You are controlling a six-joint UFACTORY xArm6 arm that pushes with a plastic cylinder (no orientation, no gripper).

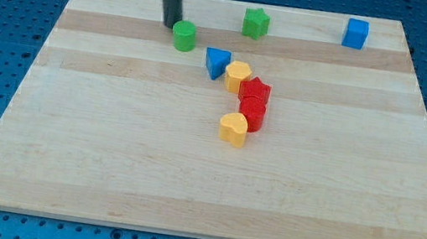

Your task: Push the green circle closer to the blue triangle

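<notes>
Camera view: single vantage over a pale wooden worktop (104, 171) resting on a blue perforated base.
Green circle: the small green cylindrical block (184, 35) sits toward the view's top, left of centre, upright and flat on the wood.
Blue triangle: the blue triangular block (216, 61) lies just beside the green circle, down and to the view's right, with a narrow gap of bare wood between them; they do not appear to touch.
My tip: the dark rod's lower end (169, 25) stands just at the green circle's upper-left edge, touching or very nearly so; I cannot tell which.
Reason for placement: the tip is on the side of the circle opposite the triangle, so in my judgement a push toward the view's lower right would close the gap.
Gripper: none fitted; the arm ends in a plain rod, holding nothing.
Neighbours: a yellow hexagonal block (237, 76) sits against the triangle's right, followed by two red blocks (253, 103) and a yellow heart (233, 128) in a chain running downward.
Outliers: a green star block (255, 23) and a blue cube (356, 33) sit well apart along the top.
Risk: an overlong push could shunt the triangle into the chain.
</notes>
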